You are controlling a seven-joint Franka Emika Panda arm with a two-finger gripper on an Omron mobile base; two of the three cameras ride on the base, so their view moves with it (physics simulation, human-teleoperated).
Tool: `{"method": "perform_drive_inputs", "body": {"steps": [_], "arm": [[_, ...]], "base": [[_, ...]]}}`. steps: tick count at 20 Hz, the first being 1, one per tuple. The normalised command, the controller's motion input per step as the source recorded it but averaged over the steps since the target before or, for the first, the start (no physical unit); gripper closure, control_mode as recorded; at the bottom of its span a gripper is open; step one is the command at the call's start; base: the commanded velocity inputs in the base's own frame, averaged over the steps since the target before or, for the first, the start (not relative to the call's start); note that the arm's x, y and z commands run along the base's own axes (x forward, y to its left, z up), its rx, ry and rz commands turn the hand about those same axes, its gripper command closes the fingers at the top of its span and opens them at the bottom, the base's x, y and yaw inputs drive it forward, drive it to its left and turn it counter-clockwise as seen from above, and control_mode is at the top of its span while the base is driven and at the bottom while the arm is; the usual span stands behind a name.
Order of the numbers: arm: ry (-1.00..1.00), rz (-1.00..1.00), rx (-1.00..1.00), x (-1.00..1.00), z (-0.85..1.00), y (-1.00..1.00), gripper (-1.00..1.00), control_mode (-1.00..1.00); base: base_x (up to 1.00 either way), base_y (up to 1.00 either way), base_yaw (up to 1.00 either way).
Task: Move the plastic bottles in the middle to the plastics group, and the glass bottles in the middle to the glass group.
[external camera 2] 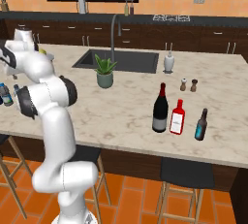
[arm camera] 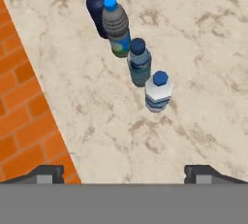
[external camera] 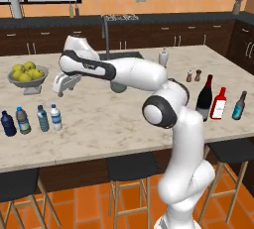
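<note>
Gripper (arm camera: 124,172) hangs wide apart above the counter (arm camera: 203,34), holding nothing; whitish water bottle (arm camera: 158,91) stands last in the four-bottle row, beside the teal one (arm camera: 139,62); likely light, thin-walled, slippery; grip mid-body, gently.

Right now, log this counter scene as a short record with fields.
plastics row: navy bottle, grey clear bottle, teal water bottle, white water bottle, upright in one line near the counter's front edge
glass row: wine bottle, red bottle, slim teal bottle, upright together
gripper: open, empty, above the counter behind the plastics row
fruit bowl: behind the plastics
</note>
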Motion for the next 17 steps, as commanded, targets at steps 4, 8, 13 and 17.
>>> {"method": "perform_drive_inputs", "body": {"steps": [4,8,13,17], "arm": [[0.00,-0.34,0.09,-0.85,-0.15,-0.79,-1.00,-1.00],[0.00,-0.18,0.05,-0.20,-0.08,-0.66,-1.00,-1.00],[-0.01,-0.09,0.04,-0.35,-0.01,-0.50,-1.00,-1.00],[-0.22,-0.12,0.24,-0.39,0.03,-0.72,-1.00,-1.00]], "base": [[0.00,0.00,0.00],[0.00,0.00,0.00],[0.00,0.00,0.00],[0.00,0.00,0.00]]}}
